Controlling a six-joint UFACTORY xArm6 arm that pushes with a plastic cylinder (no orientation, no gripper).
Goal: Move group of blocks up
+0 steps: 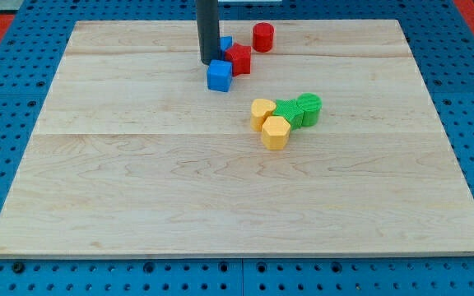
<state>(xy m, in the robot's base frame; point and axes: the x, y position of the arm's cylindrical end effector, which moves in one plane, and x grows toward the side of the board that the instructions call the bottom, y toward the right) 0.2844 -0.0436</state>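
My tip (208,62) rests on the wooden board near the view's top, just above-left of a blue cube (219,76). A second blue block (225,43) peeks out behind the rod, mostly hidden. A red star-like block (239,59) touches the blue cube's upper right. A red cylinder (262,37) stands a little apart at the top right of these. Lower right, a tight cluster lies mid-board: a yellow heart-like block (262,112), a yellow hexagonal block (276,131), a green star-like block (289,111) and a green cylinder (309,108).
The wooden board (138,189) lies on a blue perforated table (6,90). The board's top edge is close behind the red and blue blocks.
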